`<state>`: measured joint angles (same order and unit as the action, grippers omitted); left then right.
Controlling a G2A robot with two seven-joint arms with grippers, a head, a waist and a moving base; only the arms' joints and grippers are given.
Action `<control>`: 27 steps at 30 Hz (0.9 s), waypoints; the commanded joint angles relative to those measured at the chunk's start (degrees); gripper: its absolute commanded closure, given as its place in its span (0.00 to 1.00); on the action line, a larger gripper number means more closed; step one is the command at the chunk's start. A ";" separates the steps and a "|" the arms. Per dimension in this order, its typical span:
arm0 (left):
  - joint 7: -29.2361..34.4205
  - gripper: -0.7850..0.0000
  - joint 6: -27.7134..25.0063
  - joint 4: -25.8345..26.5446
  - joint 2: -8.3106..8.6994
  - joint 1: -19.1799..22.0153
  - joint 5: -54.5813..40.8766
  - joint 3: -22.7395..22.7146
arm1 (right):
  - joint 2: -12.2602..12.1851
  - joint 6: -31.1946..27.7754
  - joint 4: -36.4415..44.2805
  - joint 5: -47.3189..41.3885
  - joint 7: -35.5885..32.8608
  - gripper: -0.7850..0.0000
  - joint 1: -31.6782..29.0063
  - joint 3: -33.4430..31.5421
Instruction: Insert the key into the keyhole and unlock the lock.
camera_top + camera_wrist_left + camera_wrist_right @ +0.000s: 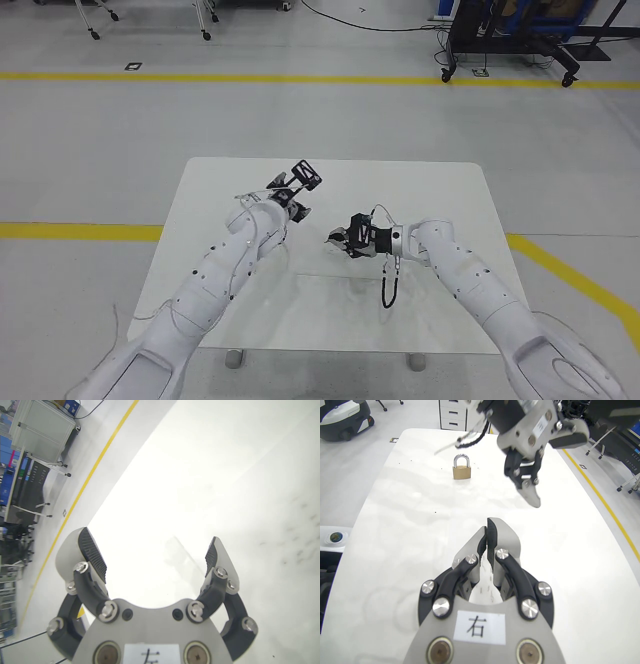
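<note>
Nearest us, right gripper [487, 530]: pads pressed together at the tips. We see nothing thin poking out and cannot tell whether a key is pinched there. It hangs over the middle of the table [395, 530], aimed toward the lock [462, 472]. Left gripper [150, 536]: fingers spread wide, nothing between them, raised over the table and well apart from the lock. The lock is a small brass padlock standing on its base, on the table beyond the right gripper. Its long axis is vertical, with the steel shackle [461, 460] pointing up and seated in the body, and its broad face turned toward the right wrist. We judge the keyhole sits in the underside, pressed to the tabletop, so nothing can go in until the lock is lifted or tipped. Risks as we see them: the lock stands free on a narrow base, and a glancing finger would knock it flat or send it sliding on the smooth top. A grasp by the shackle would let the body swing, while a grasp across the smooth brass sides could slip. If the holding fingers cover the underside, the keyhole is blocked. With both grippers converging on so small a thing, fingers may collide. A key held slightly askew would jam at the mouth and push the lock out of the grip.
</note>
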<state>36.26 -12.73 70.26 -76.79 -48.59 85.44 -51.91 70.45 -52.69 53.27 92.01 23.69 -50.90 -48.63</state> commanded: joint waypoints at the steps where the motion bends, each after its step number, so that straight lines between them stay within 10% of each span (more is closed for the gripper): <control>1: -0.11 0.00 -1.72 6.06 1.79 -2.83 -1.90 -7.28 | 0.00 0.01 0.00 0.01 -0.01 1.00 0.00 0.01; 7: -1.52 0.00 -6.93 21.09 5.87 -16.67 -10.01 -27.70 | 0.11 -0.78 1.14 -3.60 2.36 1.00 -1.17 -0.47; 14: -1.52 0.00 -6.93 21.09 5.87 -16.67 -10.01 -27.70 | -0.04 -5.31 -0.02 -16.87 21.41 1.00 -2.13 2.64; 23: -4.90 0.00 -6.70 21.72 5.95 -17.95 -10.18 -28.18 | -0.51 -5.31 -1.14 -18.94 22.59 1.00 -1.29 5.09; 27: -7.99 0.00 -17.06 19.76 5.58 -19.18 -38.36 -30.61 | -0.30 -5.31 -0.98 -21.38 20.98 1.00 -2.13 5.21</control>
<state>26.73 -24.57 90.79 -71.16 -68.10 67.79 -81.85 70.00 -58.00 52.27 72.64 45.93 -52.50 -43.51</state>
